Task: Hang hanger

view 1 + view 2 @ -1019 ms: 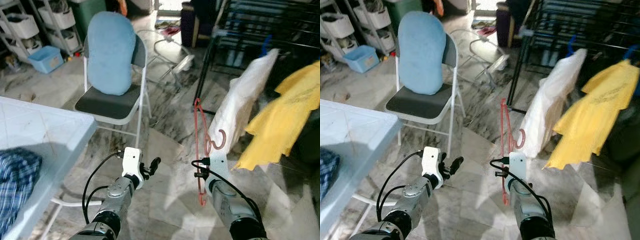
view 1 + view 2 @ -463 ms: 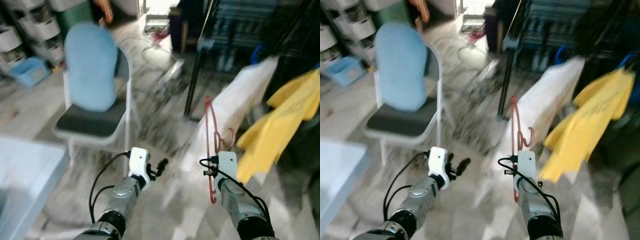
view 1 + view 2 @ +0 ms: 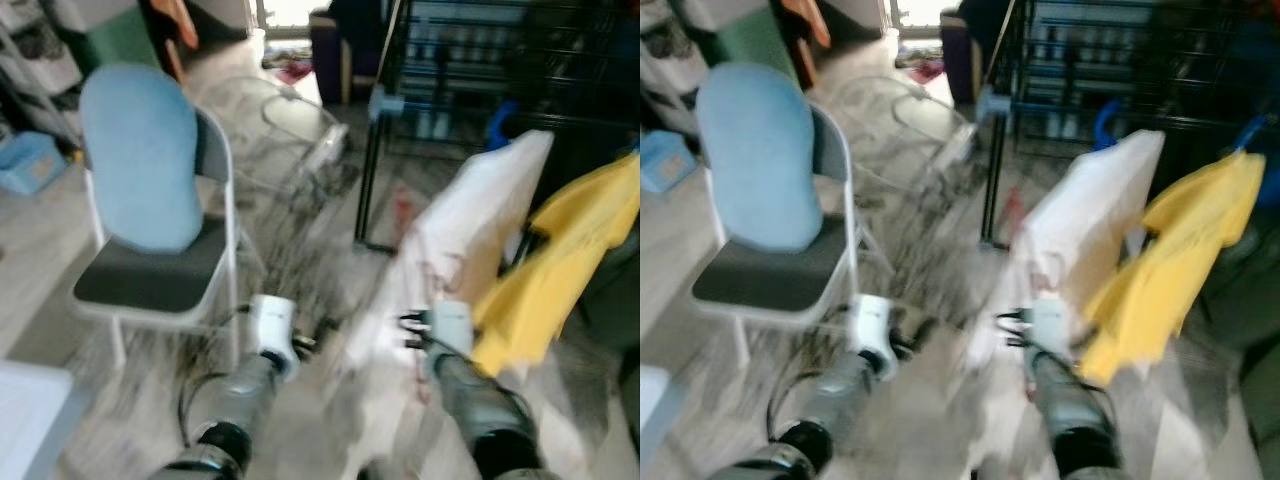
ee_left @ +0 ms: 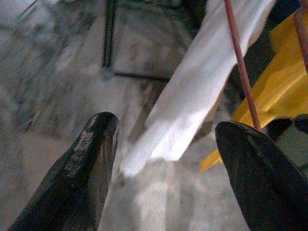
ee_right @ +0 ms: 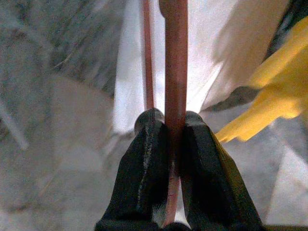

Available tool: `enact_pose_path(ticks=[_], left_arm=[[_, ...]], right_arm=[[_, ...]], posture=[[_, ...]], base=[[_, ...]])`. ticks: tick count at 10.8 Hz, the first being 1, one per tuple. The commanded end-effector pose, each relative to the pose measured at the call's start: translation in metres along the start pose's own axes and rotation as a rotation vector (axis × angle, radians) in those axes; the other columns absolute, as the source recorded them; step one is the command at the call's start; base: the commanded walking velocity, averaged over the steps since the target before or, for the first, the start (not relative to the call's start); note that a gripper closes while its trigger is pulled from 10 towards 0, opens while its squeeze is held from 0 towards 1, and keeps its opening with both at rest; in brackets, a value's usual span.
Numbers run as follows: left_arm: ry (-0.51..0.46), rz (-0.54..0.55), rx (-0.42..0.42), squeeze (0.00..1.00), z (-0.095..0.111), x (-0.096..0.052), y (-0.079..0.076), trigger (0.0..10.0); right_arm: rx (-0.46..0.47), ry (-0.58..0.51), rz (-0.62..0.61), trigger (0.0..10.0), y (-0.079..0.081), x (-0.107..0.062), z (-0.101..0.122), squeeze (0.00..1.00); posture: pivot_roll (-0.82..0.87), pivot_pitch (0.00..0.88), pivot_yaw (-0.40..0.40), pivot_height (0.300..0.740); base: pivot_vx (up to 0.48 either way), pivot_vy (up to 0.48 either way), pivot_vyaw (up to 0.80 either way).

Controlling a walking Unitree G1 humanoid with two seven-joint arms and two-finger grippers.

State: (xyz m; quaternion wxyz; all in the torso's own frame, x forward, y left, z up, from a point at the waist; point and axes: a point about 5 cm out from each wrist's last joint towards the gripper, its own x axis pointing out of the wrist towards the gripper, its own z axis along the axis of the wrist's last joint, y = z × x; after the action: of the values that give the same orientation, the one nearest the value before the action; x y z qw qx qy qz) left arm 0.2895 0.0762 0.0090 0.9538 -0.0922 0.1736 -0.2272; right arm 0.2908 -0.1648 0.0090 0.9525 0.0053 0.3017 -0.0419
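The right gripper (image 5: 168,144) has its jaws clamped on the thin red hanger (image 5: 175,72), a slim, smooth rod pinched between 2 matte black fingers; the hanger stands up from the grip in front of the white garment (image 3: 470,230) on the black drying rack (image 3: 480,60). In the blurred head views the hanger is only a faint red smear against that white cloth. The left gripper (image 4: 168,144) has its jaws wide apart and holds nothing, its 2 blunt black fingertips aimed toward the marble-patterned floor (image 4: 62,62) and the hem of the white garment. The likeliest trouble, as I judge it, is snagging: the hanger's hook sits very near the soft, loose white cloth and the yellow garment (image 3: 560,270) beside it, and either limp fabric could catch the hook before it reaches a bar. The grip is another risk, since a smooth round rod held at 1 narrow point may swivel or slip between the jaws. With the head views this smeared, the bar's position is also hard to read. A grey folding chair (image 3: 150,280) with a rounded blue cushion (image 3: 140,160) stands well apart to the left.
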Motion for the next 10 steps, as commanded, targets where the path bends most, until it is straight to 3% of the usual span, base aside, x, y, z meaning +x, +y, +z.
enact_pose_path(ticks=[1,3,7,10], left_arm=[[0.007,0.028,0.013,0.0,0.0,-0.004,0.011,10.0],[0.009,0.028,0.015,0.0,0.0,-0.004,0.011,10.0],[0.024,0.024,0.004,0.0,-0.001,-0.003,0.009,10.0],[0.05,0.004,-0.012,0.0,-0.006,-0.004,0.006,10.0]], right_arm=[[0.016,-0.006,0.023,10.0,0.011,0.001,0.003,0.0],[0.007,-0.025,-0.056,10.0,0.003,0.003,0.01,0.0],[-0.021,-0.078,-0.062,10.0,0.005,0.004,0.025,0.0],[-0.007,-0.17,-0.155,10.0,-0.009,-0.002,0.037,0.0]], posture=[[-0.19,0.099,0.035,0.74],[-0.19,0.099,0.035,0.74],[-0.19,0.104,0.033,0.74],[-0.19,0.108,0.031,0.74]], base=[[0.405,0.259,0.0],[0.403,0.261,0.0],[0.0,0.0,0.0],[0.0,0.0,0.0]])
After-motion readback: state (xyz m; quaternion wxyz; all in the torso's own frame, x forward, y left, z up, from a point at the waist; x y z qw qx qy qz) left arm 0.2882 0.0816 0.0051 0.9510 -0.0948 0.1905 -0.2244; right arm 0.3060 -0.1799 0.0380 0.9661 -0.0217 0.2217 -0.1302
